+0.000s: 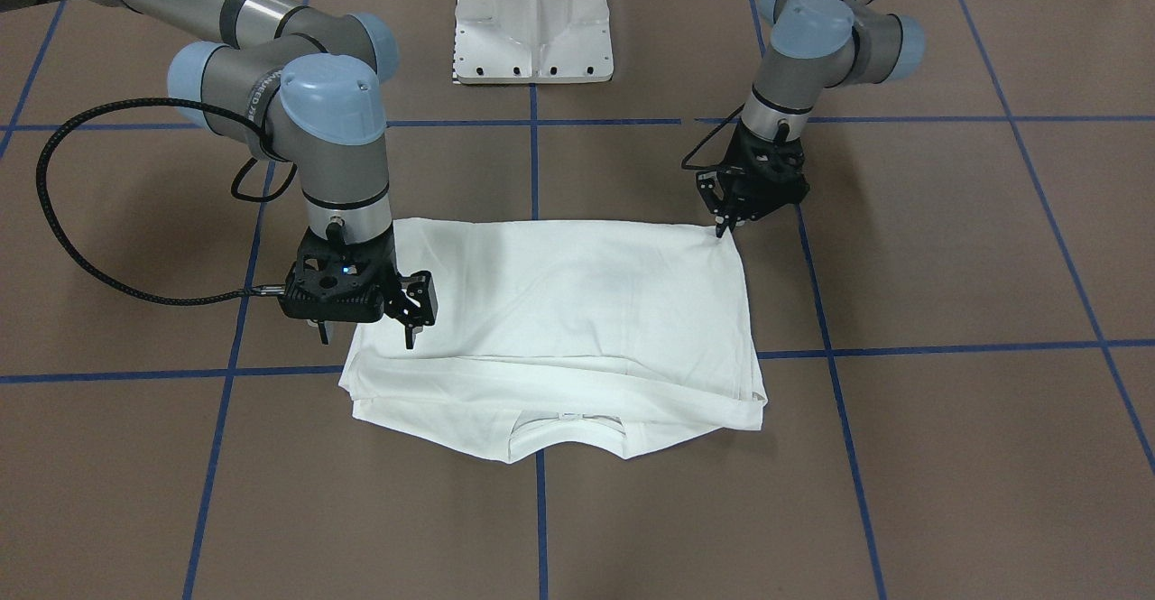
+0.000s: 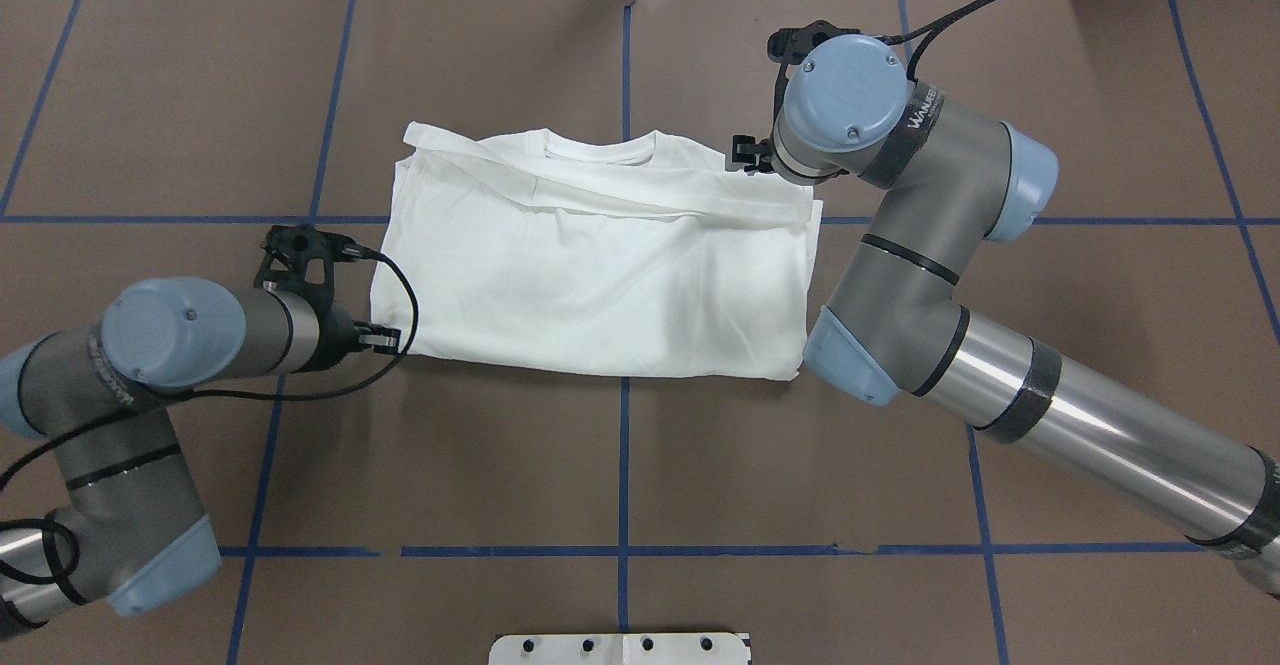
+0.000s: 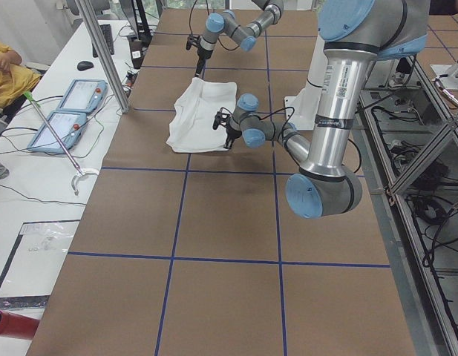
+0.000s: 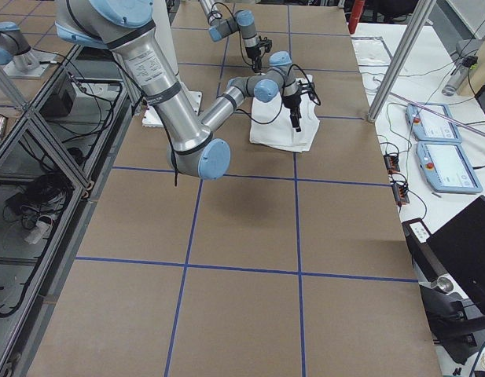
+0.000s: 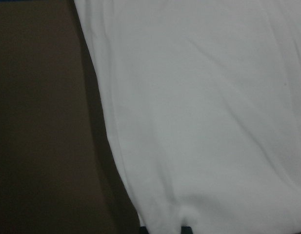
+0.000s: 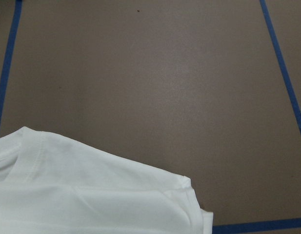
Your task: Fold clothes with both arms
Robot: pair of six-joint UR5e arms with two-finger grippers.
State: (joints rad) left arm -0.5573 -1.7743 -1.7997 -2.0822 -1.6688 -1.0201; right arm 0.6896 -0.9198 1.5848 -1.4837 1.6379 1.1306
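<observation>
The white T-shirt (image 1: 577, 311) (image 2: 600, 275) lies folded into a rough rectangle on the brown table, its round neckline (image 1: 564, 420) on the side away from the robot. No printed text shows on the shirt. My left gripper (image 1: 720, 224) (image 2: 385, 340) is low at the shirt's corner nearest the robot and is shut on the cloth; the left wrist view is mostly white fabric (image 5: 213, 122). My right gripper (image 1: 366, 336) hangs open over the opposite end, one finger above the cloth and one just off its edge. In the right wrist view the shirt's shoulder (image 6: 91, 195) shows with bare table beyond.
The white pedestal base (image 1: 532, 23) (image 2: 620, 648) stands on the robot's side of the shirt. Blue tape lines (image 1: 538, 167) grid the table. A side bench with two teach pendants (image 3: 65, 111), a metal post (image 3: 102, 52) and a seated person (image 3: 2, 70) lies beyond the far edge.
</observation>
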